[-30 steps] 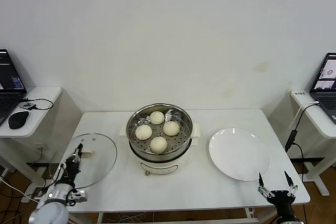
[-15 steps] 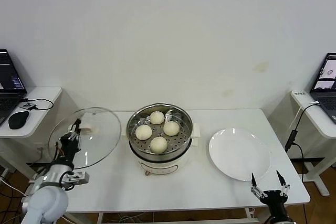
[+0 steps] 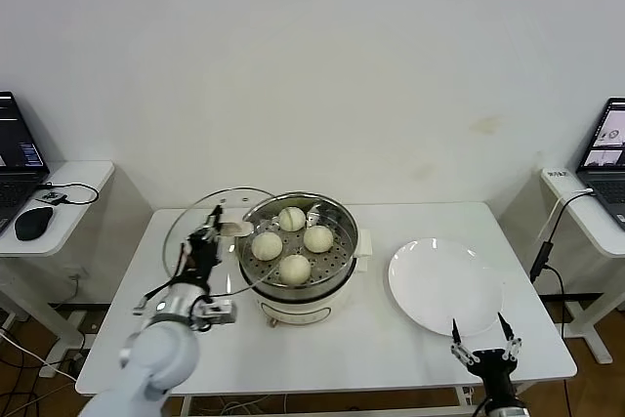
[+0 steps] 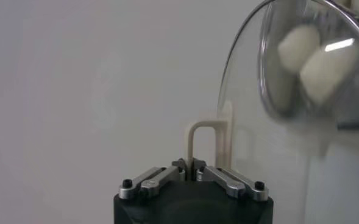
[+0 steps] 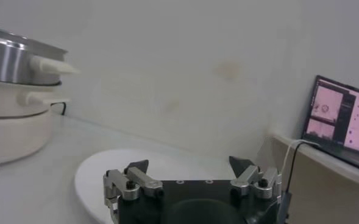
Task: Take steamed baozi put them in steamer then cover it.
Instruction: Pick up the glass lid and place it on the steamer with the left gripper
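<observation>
Your left gripper (image 4: 192, 172) clamps the cover (image 3: 200, 241) by its handle, held tilted beside the steamer (image 3: 297, 251), where all four baozi (image 3: 295, 268) already sit. Only covering remains. Your right gripper (image 3: 482, 351) waits open near the plate (image 3: 444, 285).

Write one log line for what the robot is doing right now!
left gripper: holding cover beside steamer | baozi: four inside | right gripper: open, idle near plate
</observation>
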